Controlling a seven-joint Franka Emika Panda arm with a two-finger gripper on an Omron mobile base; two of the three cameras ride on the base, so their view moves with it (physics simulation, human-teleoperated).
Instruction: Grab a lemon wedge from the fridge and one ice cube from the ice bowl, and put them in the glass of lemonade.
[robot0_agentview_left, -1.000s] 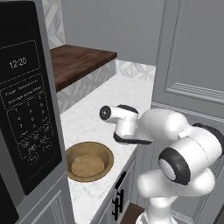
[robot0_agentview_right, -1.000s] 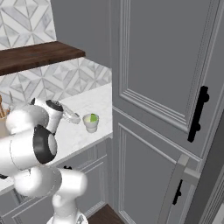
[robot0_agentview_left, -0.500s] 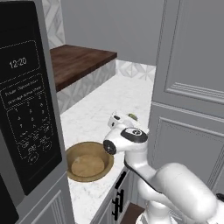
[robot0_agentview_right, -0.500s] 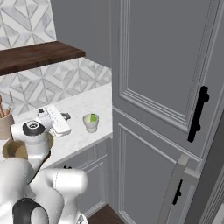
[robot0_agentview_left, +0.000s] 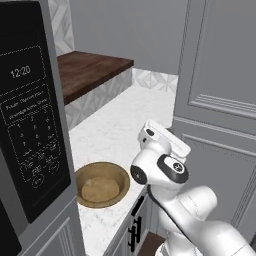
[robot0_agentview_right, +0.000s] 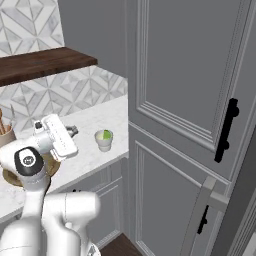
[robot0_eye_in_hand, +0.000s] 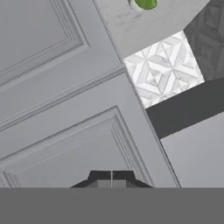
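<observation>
The glass of lemonade (robot0_agentview_right: 104, 139), a small white cup of green drink, stands on the marble counter (robot0_agentview_right: 95, 117) near its right end; its rim also shows in the hand view (robot0_eye_in_hand: 145, 3). My gripper (robot0_agentview_right: 73, 131) hovers just left of the glass, above the counter, and points toward the panelled cabinet. In the hand view the fingertips (robot0_eye_in_hand: 111, 176) are pressed together with nothing between them. The ice bowl (robot0_agentview_left: 102, 184), tan and wooden, sits at the counter's front edge; no ice cube can be made out in it. The fridge (robot0_agentview_right: 246, 175) shows as a dark door at the right edge. The lemon wedge is hidden.
A black microwave (robot0_agentview_left: 25, 125) fills the left side. A tall light grey panelled cabinet (robot0_agentview_right: 180, 90) with short black handles (robot0_agentview_right: 226, 131) stands right of the counter. A dark wooden shelf (robot0_agentview_left: 90, 70) runs along the tiled back wall. A utensil pot (robot0_agentview_right: 5, 132) stands at far left.
The arm has turned its hand above the counter, so it now faces the cabinet near the glass. The gripper stayed shut and empty.
</observation>
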